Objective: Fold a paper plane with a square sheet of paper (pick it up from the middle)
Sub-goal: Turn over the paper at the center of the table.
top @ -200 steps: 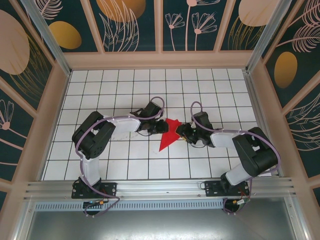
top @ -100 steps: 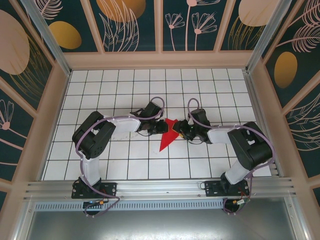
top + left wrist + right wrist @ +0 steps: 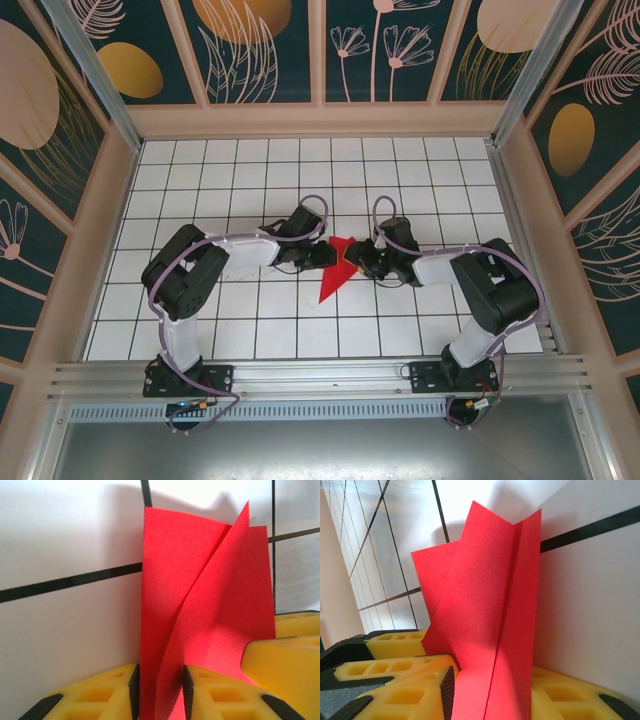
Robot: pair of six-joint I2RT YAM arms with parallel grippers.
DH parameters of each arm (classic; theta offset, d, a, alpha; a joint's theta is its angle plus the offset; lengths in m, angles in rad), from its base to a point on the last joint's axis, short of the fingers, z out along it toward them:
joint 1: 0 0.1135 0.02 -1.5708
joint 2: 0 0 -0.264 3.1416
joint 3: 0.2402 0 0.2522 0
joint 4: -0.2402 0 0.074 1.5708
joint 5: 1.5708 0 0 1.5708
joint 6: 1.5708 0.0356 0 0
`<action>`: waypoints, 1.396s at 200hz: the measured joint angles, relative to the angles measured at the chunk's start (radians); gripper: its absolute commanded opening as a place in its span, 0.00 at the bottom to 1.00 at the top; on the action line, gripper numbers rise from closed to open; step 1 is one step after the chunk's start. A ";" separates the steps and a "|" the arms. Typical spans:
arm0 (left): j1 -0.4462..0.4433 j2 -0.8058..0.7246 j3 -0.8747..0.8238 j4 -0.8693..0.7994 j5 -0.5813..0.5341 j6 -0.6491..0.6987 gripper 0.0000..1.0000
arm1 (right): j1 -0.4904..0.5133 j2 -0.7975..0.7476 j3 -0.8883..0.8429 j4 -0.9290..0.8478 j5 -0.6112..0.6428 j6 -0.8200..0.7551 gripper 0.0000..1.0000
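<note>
The square sheet of paper (image 3: pixel 330 282) is a folded, layered red shape with a pointed tip toward the near side, at the middle of the tiled table. My left gripper (image 3: pixel 328 256) meets it from the left and my right gripper (image 3: pixel 358 262) from the right, nearly touching each other. In the left wrist view the red paper (image 3: pixel 210 605) rises between the black pads, its layers spread apart, and my left gripper (image 3: pixel 160 690) is part open around it. In the right wrist view the creased paper (image 3: pixel 485 590) fills the gap of my right gripper (image 3: pixel 492 690), which is part open around it.
The white grid table (image 3: pixel 250 180) is walled by a wooden frame (image 3: pixel 100 230) on three sides, with a metal rail (image 3: pixel 320 375) along the near edge. Yellow fingers (image 3: pixel 285 655) of the right gripper crowd the left wrist view's lower right corner.
My right gripper has slid left, closer to the left gripper, covering more of the red paper, and its elbow has swung inward. The left arm has barely moved.
</note>
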 measured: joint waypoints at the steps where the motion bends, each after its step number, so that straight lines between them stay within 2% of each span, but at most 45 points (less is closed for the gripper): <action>1: 0.000 -0.001 0.000 0.000 0.000 0.000 0.34 | 0.000 0.000 0.000 0.000 0.000 0.000 0.39; 60: 0.000 -0.066 -0.042 -0.002 -0.029 -0.004 0.43 | 0.000 0.000 0.000 0.000 0.000 -0.001 0.39; 112: 0.000 -0.171 -0.095 -0.002 -0.066 -0.003 0.46 | 0.000 0.000 0.000 0.009 0.000 -0.001 0.39; 129: 0.000 -0.205 -0.126 -0.004 -0.073 -0.004 0.42 | 0.000 0.000 -0.001 0.014 0.000 0.000 0.39; 165: 0.000 -0.240 -0.173 0.006 -0.063 -0.006 0.29 | 0.000 0.000 -0.005 0.024 0.000 0.000 0.39; 212: 0.000 -0.222 -0.183 0.041 0.000 -0.011 0.24 | 0.000 0.000 -0.005 0.026 0.000 0.000 0.39; 279: 0.000 -0.106 -0.148 0.041 0.016 -0.011 0.19 | 0.000 0.000 -0.017 0.048 -0.002 0.000 0.42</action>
